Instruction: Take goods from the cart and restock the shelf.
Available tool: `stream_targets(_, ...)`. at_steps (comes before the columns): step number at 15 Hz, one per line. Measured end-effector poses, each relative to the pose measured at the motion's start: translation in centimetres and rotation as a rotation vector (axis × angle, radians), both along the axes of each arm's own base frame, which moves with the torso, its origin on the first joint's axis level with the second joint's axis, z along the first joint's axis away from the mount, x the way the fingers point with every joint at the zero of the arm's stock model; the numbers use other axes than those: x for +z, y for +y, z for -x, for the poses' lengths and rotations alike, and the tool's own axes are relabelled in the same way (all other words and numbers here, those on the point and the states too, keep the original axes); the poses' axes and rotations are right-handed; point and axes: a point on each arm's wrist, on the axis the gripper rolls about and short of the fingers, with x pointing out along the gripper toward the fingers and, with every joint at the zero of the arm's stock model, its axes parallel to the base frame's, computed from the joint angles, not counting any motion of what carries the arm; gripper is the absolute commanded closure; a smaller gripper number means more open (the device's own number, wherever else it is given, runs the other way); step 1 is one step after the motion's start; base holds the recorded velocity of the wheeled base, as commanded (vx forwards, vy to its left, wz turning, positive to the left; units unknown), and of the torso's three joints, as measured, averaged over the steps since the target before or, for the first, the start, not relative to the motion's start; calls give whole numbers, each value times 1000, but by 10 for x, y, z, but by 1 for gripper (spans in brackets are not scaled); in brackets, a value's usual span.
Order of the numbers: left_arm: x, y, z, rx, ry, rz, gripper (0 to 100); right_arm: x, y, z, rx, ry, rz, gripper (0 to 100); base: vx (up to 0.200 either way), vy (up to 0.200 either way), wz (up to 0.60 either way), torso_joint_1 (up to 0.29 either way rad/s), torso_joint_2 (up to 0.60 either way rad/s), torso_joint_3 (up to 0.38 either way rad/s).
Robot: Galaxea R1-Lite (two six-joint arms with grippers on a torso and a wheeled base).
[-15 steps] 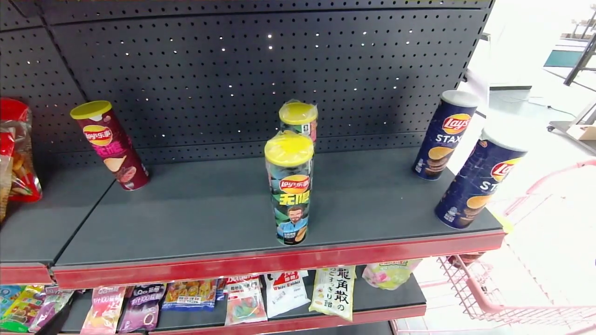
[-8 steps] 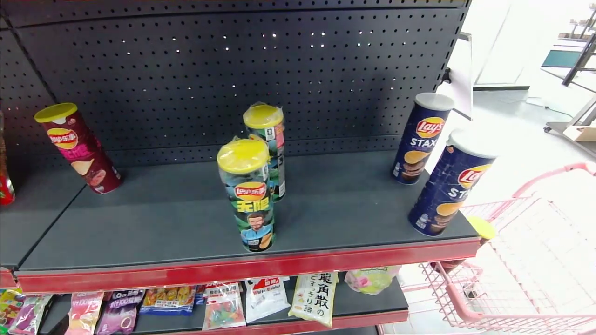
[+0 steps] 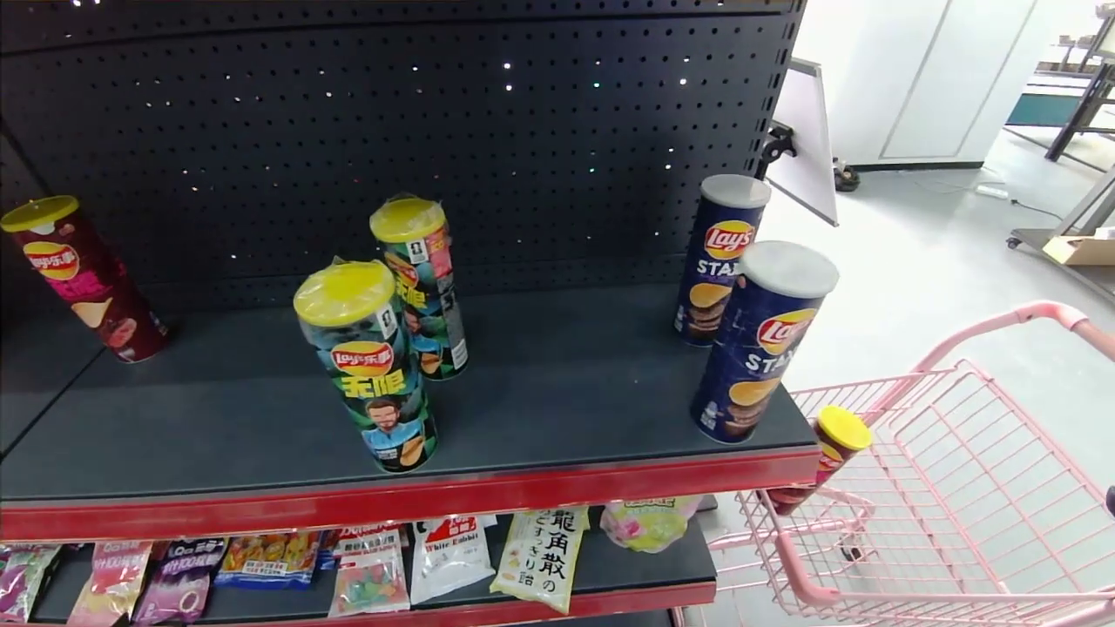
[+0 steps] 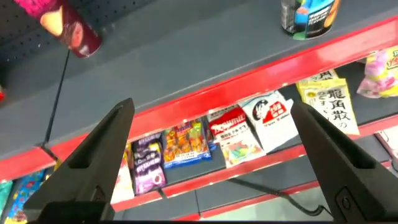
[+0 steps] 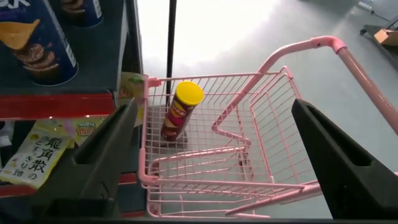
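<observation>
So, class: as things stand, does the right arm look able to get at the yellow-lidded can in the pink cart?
Probably yes. The right tool hangs open above the cart, whose top is open, and the can stands near the shelf-side wall with nothing over it.

The pink cart (image 5: 326, 43) is carrying a dark red can (image 3: 823, 457) with a yellow lid, while the dark grey shelf (image 3: 566, 383), red-edged and backed by a black dotted panel (image 3: 435, 131), is bearing two navy cans (image 3: 758, 348) with grey lids, plus two green printed cans (image 3: 379, 383) and a maroon can (image 3: 87, 292), these three yellow-lidded.
</observation>
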Motion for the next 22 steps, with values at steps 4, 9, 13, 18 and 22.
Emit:
stream_targets(4, 0, 0, 1, -2, -4, 0, 0, -1, 0, 0, 1, 5, 0, 0, -100, 0, 0, 6, 5, -2)
stream_targets(9, -2, 0, 2, -6, -7, 1, 0, -4, 0, 2, 2, 37, 16, 0, 0, 0, -240, 6, 1, 0)
stream_targets(13, -2, 0, 3, -6, -15, 0, 0, -6, 0, 4, 1, 42, 27, 0, 0, 0, -600, 8, 2, 4)
stream_targets(18, -3, 0, 5, -7, -32, 0, 0, -8, 0, 6, 0, 40, 31, 0, 0, 0, 0, 0, 0, 0)
stream_targets(22, -3, -1, 7, -7, -43, -1, 0, -13, 0, 12, 2, 62, 44, 0, 0, 0, 0, -111, 259, 151)
